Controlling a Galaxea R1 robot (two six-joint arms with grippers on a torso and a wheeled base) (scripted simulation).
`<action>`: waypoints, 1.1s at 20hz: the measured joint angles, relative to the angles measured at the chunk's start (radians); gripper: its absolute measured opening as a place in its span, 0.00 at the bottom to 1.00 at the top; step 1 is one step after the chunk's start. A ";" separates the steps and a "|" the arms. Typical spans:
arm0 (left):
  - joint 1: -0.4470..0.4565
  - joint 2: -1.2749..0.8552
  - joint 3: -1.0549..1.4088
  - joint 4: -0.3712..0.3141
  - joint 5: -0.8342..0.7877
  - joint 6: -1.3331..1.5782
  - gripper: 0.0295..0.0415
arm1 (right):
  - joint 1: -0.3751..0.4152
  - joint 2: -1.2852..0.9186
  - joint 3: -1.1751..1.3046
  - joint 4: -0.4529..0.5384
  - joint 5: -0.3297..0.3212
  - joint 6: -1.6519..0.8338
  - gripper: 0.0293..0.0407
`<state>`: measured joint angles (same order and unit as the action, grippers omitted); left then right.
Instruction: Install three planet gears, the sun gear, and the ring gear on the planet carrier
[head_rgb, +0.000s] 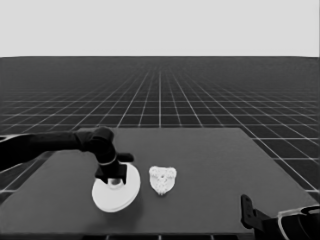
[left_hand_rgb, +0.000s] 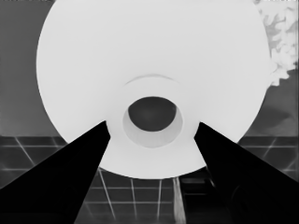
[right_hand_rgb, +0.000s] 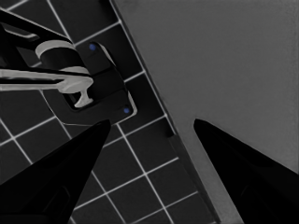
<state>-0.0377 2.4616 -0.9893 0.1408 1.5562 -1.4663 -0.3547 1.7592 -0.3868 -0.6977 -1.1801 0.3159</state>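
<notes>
The larger round part (head_rgb: 116, 192), left of centre in the head view, is plain white with a dark centre hole, and the toothed cluster (head_rgb: 163, 179) beside it is white too. The bench (head_rgb: 210, 170) is flat dark grey, the floor (head_rgb: 160, 95) black with a pale grid. The left claw (head_rgb: 114, 178) is black.

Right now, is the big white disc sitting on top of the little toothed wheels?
No. The larger round part is at the left tool, while the gears lie uncovered beside it on the table.

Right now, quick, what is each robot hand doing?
Left gripper: at the larger round part; grip cannot be told.
Right gripper: jaws open, empty, parked by the table corner.
</notes>
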 joint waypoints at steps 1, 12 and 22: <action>-0.001 0.000 0.000 -0.002 0.000 0.000 0.44 | 0.000 0.000 0.000 0.000 0.000 0.000 0.81; 0.007 0.651 -0.789 -0.001 -0.021 0.135 0.44 | 0.000 0.000 0.000 0.000 0.000 0.000 0.81; 0.096 0.670 -0.849 0.089 -0.053 0.172 0.44 | 0.000 0.000 0.000 0.000 0.000 0.000 0.81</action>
<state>0.0587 3.1321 -1.8386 0.2293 1.5035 -1.2945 -0.3547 1.7592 -0.3868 -0.6977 -1.1801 0.3159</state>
